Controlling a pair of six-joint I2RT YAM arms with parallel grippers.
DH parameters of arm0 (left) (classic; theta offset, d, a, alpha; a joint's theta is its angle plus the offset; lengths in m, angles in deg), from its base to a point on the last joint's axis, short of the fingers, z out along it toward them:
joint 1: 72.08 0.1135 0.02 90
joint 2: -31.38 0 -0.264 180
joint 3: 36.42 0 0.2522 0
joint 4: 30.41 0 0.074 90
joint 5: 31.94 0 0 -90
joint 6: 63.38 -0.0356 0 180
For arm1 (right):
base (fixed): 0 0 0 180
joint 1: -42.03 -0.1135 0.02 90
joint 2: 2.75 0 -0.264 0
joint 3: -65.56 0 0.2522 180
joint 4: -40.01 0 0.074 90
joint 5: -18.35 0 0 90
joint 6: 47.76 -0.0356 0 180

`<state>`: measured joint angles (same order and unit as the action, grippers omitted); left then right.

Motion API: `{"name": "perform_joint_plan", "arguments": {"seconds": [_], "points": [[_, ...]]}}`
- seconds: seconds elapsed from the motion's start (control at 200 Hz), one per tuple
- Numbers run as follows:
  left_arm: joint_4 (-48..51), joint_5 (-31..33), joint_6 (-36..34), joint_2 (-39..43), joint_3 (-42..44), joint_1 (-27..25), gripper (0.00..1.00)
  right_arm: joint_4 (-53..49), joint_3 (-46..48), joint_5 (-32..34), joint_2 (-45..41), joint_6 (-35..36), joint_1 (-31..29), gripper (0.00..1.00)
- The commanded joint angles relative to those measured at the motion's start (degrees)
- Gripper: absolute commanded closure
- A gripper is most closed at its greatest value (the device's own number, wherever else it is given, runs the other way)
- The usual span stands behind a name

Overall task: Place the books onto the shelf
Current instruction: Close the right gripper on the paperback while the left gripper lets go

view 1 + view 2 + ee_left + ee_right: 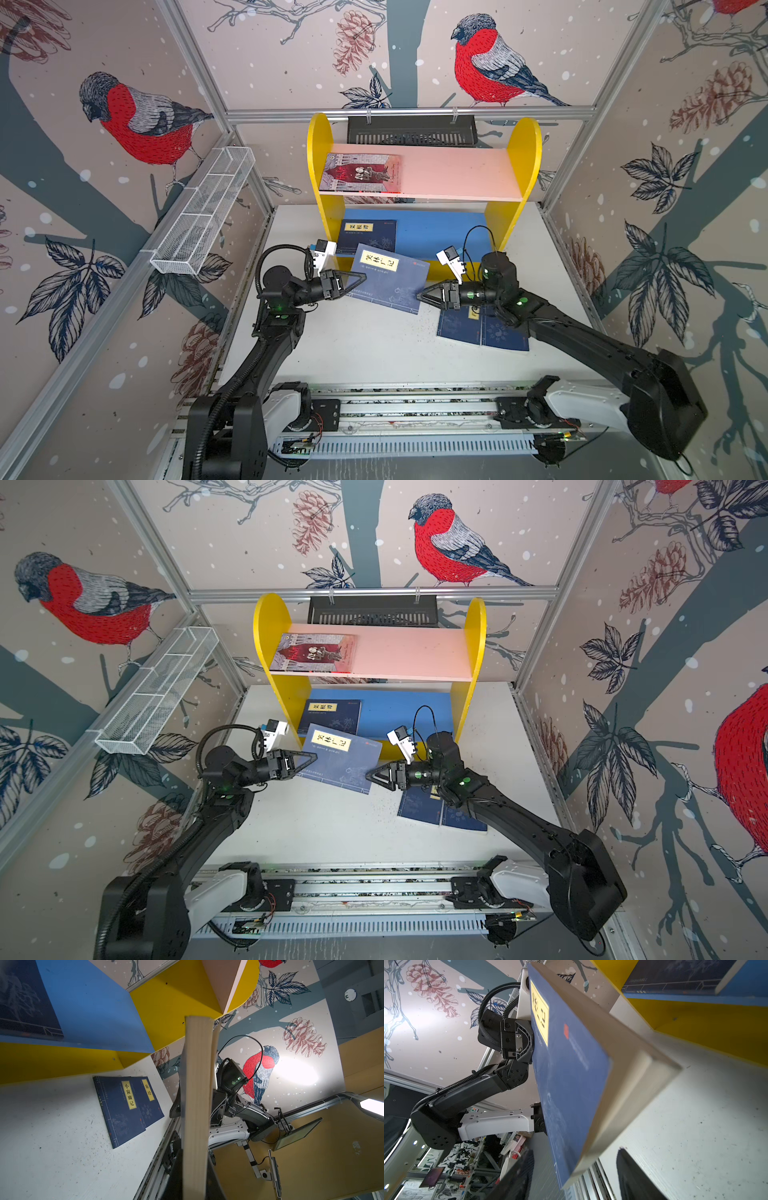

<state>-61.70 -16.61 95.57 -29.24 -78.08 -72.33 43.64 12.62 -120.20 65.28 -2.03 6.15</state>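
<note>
A navy book with a yellow label (pixel 390 282) (pixel 340 762) hangs tilted above the table in front of the shelf (pixel 320 145). My left gripper (pixel 360 277) (pixel 195 1178) is shut on its left edge. My right gripper (pixel 419 296) (pixel 575 1172) stands open, its fingers (pixel 517 1174) wide apart on either side of the book's right corner, clear of the covers. A grey-and-red book (pixel 361 172) lies on the pink upper board. Another navy book (pixel 368 235) lies on the blue lower board. Two more navy books (pixel 482 332) (pixel 124 1105) lie overlapping on the table, partly under my right arm.
A black slotted tray (pixel 411 131) hangs on the back wall behind the shelf. A white wire mesh basket (pixel 203 212) hangs on the left wall. The arms' base rail (pixel 415 411) runs along the table's front edge.
</note>
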Motion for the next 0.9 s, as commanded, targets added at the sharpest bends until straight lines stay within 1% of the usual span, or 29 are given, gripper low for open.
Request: {"name": "perform_joint_plan", "arguments": {"seconds": [0.0, 0.295, 0.505, 0.64, 0.766, 0.831, 0.896], "points": [[-1.44, 3.00, 0.64, -0.11, -0.66, 0.39, 1.00, 14.50, 2.73, 3.88, -0.37, -7.66, -0.55, 0.34], [-9.77, 4.58, 7.78, -1.25, 1.09, 0.74, 1.00, 29.68, 8.04, 10.30, 3.50, -14.57, -3.62, 0.35], [-13.37, 4.38, 10.70, -2.31, 1.36, 0.73, 1.00, 37.81, 7.77, 12.05, 9.90, -17.74, -5.72, 0.40], [-12.63, 4.23, 9.87, -2.42, 2.03, 1.21, 1.00, 39.80, 6.77, 12.18, 11.79, -18.57, -6.13, 0.52], [-8.79, 4.83, 7.20, -1.77, 2.42, 2.23, 1.00, 40.00, 6.22, 12.42, 12.30, -18.74, -6.26, 0.74], [-6.95, 4.82, 5.89, -1.39, 2.32, 2.38, 1.00, 39.87, 5.97, 12.43, 12.48, -18.75, -6.26, 0.80], [-6.56, 4.78, 5.33, -1.30, 2.46, 2.43, 1.00, 39.59, 5.57, 12.34, 12.65, -18.59, -6.29, 0.89]]}}
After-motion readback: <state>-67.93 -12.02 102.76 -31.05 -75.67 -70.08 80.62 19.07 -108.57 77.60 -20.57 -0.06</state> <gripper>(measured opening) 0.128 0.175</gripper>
